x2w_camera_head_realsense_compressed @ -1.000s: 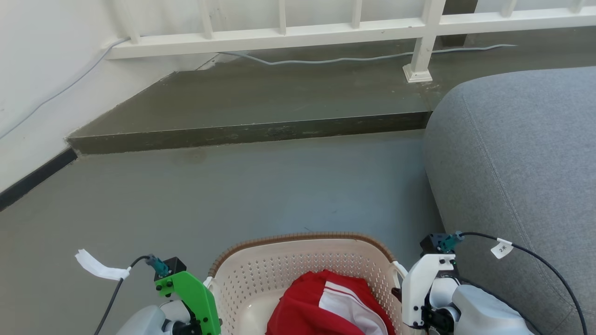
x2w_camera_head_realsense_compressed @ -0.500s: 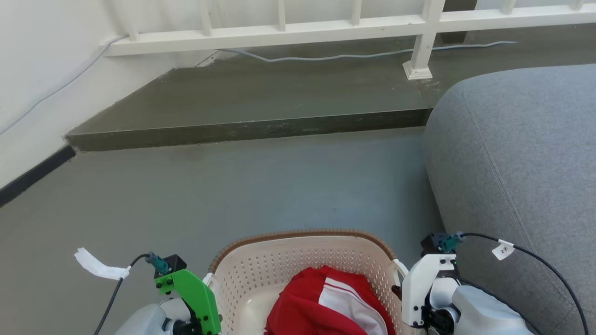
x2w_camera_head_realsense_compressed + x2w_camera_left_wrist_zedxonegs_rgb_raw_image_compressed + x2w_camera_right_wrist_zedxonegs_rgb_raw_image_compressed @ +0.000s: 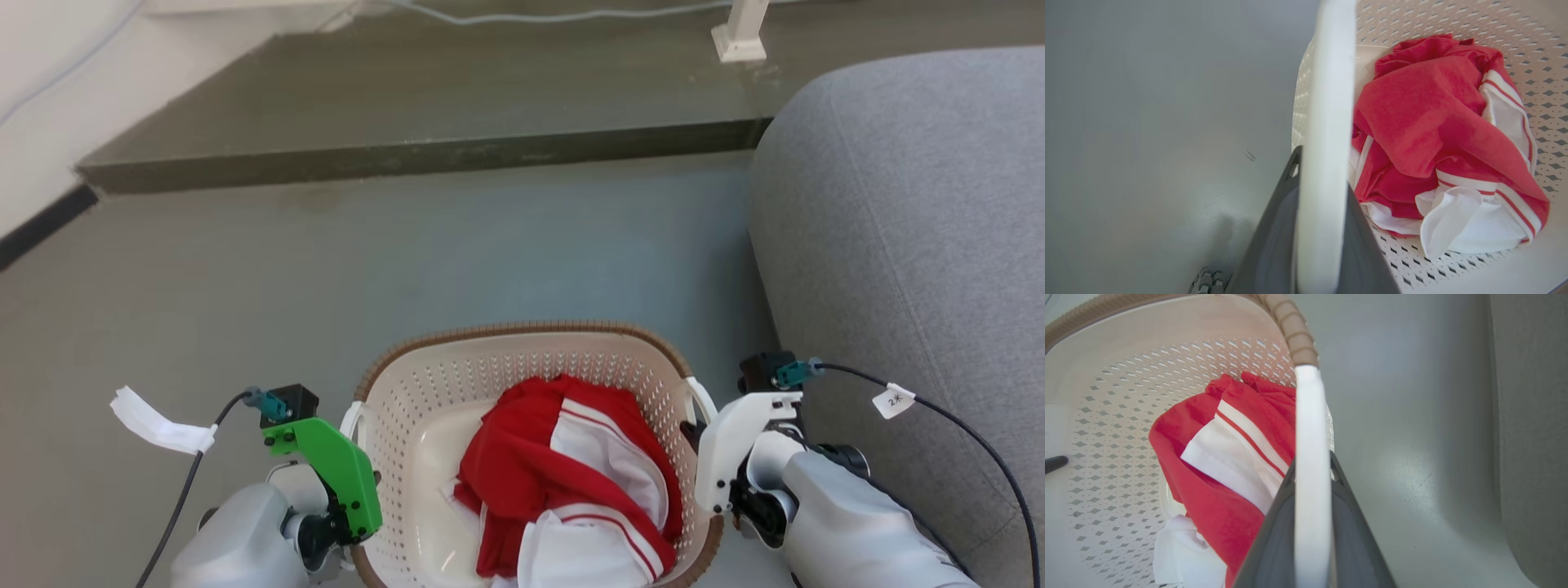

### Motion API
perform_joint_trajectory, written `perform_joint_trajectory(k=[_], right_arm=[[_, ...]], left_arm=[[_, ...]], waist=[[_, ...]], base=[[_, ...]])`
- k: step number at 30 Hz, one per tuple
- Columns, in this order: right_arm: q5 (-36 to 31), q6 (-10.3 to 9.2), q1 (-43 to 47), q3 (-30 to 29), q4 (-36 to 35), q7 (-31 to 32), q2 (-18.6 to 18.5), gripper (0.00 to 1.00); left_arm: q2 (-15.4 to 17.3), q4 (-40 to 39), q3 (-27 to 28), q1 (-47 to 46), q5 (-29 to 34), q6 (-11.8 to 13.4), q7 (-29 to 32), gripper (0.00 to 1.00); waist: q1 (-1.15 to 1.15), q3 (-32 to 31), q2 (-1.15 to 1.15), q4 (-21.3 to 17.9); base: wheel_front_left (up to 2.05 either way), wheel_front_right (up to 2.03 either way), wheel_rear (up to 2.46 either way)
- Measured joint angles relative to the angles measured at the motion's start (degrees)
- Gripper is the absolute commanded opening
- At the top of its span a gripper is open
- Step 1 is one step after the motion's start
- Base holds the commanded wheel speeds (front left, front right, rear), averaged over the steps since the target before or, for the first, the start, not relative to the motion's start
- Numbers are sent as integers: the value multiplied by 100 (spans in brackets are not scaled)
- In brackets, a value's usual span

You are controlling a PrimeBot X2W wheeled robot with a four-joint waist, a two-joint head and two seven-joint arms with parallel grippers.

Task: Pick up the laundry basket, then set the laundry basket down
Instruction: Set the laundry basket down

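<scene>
Cream perforated plastic laundry basket [image 3: 506,371] with a brown woven-look rim: upright, mouth up, over the grey floor [image 3: 408,261] between both arms; floor contact cannot be told. Its handles face the robot's left and right. Long axis undetermined, as the near end is cropped. A crumpled red-and-white garment [image 3: 563,465] lies inside. Left gripper [image 3: 1323,171] clamps the left white handle [image 3: 1327,102]; right gripper [image 3: 1312,465] clamps the right white handle [image 3: 1308,416]. A grey fabric sofa [image 3: 898,204] stands near, on the right.

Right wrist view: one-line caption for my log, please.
Right gripper clamps the white handle of the laundry basket, red-and-white garment inside, grey floor alongside.
</scene>
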Motion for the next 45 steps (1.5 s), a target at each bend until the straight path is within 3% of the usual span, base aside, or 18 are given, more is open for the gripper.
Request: perform_joint_trajectory(k=[21, 45], right_arm=[[-459, -336, -870, 41, -151, -1504, -66, 0], [-487, -430, -1857, -256, -154, -1607, -164, 0]], left_arm=[[87, -140, -182, -782, 621, 53, -1602, 0], [100, -76, -211, -1978, 813, 70, -2039, 0]], waist=[[1, 1668, 0, 68], [1, 3568, 0, 125]], base=[[0, 0, 0], [0, 0, 0]])
